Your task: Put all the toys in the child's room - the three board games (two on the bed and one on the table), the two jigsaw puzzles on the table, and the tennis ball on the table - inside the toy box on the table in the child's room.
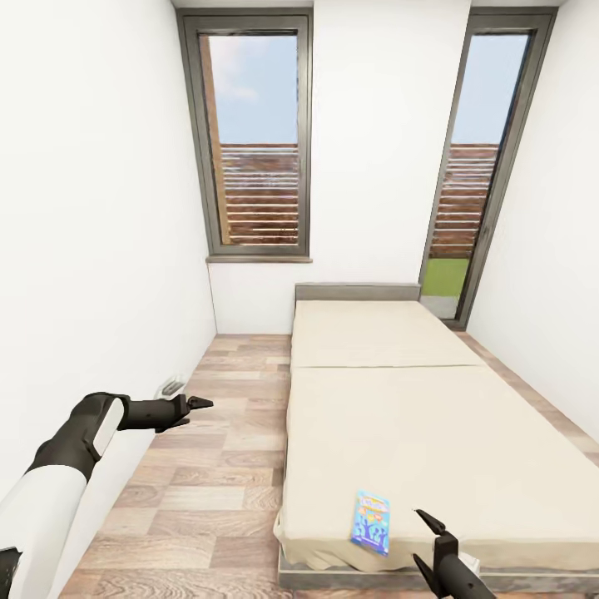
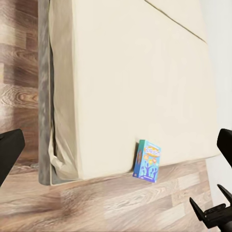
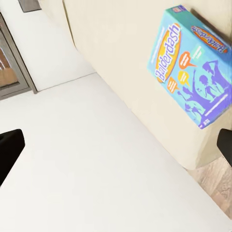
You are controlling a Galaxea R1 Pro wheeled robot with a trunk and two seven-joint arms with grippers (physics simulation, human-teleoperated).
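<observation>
Landmark: low wide bed with a plain beige two-part mattress and low grey headboard, standing lengthwise under two tall grey-framed windows in a white-walled room with a wood-plank floor.

Small blue printed board game box lies flat on the mattress near the bed's foot edge, close to the corner nearest the plank floor strip. The right wrist view shows its cover with the lettering "Balderdash", purple figures and orange speech bubbles; the box sits just inside the mattress edge. In the left wrist view the same box shows at the foot end of the bed.

Left claw hangs over the floor beside the bed, well apart from the box, fingers spread wide, nothing between them.

Right claw sits at the bed's foot edge, just beside the box, not touching it; fingers spread wide, holding nothing.
</observation>
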